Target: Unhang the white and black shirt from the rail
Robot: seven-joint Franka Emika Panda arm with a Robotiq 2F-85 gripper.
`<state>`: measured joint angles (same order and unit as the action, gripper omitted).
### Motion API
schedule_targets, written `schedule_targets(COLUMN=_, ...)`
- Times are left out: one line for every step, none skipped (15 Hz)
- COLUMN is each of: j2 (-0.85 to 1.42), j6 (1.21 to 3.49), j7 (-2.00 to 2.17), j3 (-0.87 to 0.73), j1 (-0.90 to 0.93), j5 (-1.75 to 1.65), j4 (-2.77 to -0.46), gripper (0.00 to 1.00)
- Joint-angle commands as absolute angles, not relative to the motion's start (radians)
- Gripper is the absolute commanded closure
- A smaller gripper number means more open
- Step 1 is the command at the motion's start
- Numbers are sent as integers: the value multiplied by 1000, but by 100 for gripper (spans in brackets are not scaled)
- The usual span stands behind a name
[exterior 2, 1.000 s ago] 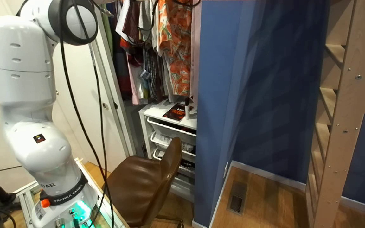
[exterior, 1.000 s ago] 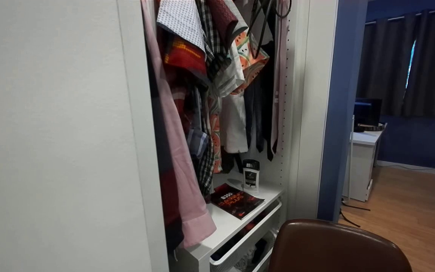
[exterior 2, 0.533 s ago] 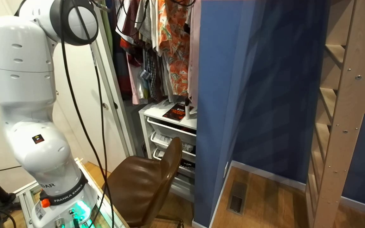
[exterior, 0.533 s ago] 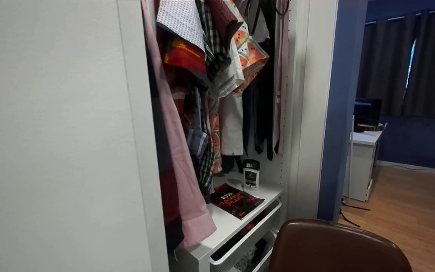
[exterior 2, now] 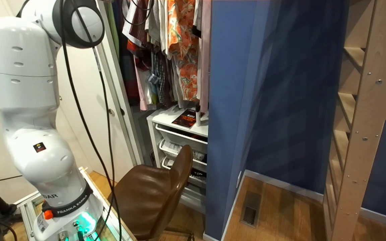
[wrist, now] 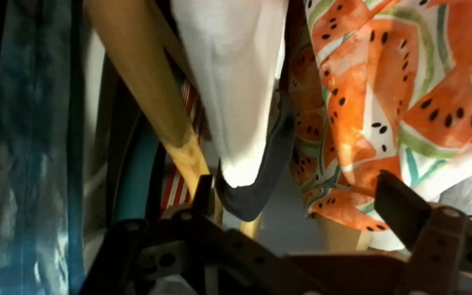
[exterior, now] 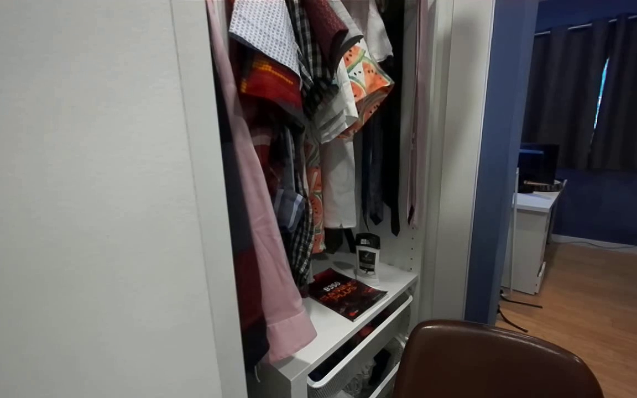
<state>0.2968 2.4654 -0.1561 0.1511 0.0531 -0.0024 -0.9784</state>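
Observation:
In the wrist view the white cloth of the white and black shirt (wrist: 236,102) hangs at the centre, with a dark grey band (wrist: 252,200) round its lower end. A light wooden bar (wrist: 150,86), like a hanger arm, slants down on its left. My gripper (wrist: 301,200) is open, jaws wide apart and holding nothing. The left fingertip overlaps the wooden bar's lower end and sits beside the dark band; I cannot tell whether they touch. In an exterior view a white piece with a dark edge (exterior: 378,38) shows high up, perhaps the shirt's sleeve. The gripper and rail are outside both exterior views.
A watermelon-print shirt (wrist: 383,102) hangs close on the right, behind the right finger. A blue garment (wrist: 35,164) hangs at the far left. A pink garment (exterior 2: 205,67) hangs by the blue wall corner. A booklet and a stick container (exterior: 367,257) stand on the shelf below.
The black cable loops have risen, out of one exterior view. The pink strip at the closet's right side has shifted right. The white piece with a dark edge is more exposed.

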Motion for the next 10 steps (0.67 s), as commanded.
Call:
schedule_targets(j2=329, j6=2378, j7=-190, j3=147, j1=49, j5=-12, j4=-875, gripper=0)
schedule_targets(j2=332, j6=2370, j7=-198, j3=147, j1=49, j5=-12, j4=-868, gripper=0)
schedule_targets(j2=333, j6=2362, j7=-213, j3=151, j1=47, j5=-4, j4=-870, gripper=0)
schedule_targets(j2=336, j6=2358, j7=-219, j3=150, j1=48, j5=-7, j4=-870, gripper=0)
schedule_targets(j2=339, j6=2360, j7=-231, j3=156, j1=48, j5=3, j4=-876, gripper=0)
schedule_targets(j2=341, j6=2362, j7=-239, j3=161, j1=48, j5=11, j4=-882, gripper=0)
schedule_targets(j2=346, j6=2370, j7=-248, j3=165, j1=49, j5=12, j4=-886, gripper=0)
schedule_targets(j2=351, j6=2373, j7=-252, j3=170, j1=49, j5=19, j4=-889, gripper=0)
schedule_targets(j2=357, j6=2376, j7=-258, j3=176, j1=49, j5=23, j4=-889, gripper=0)
schedule_targets(j2=362, j6=2373, j7=-263, j3=180, j1=49, j5=25, j4=-886, gripper=0)
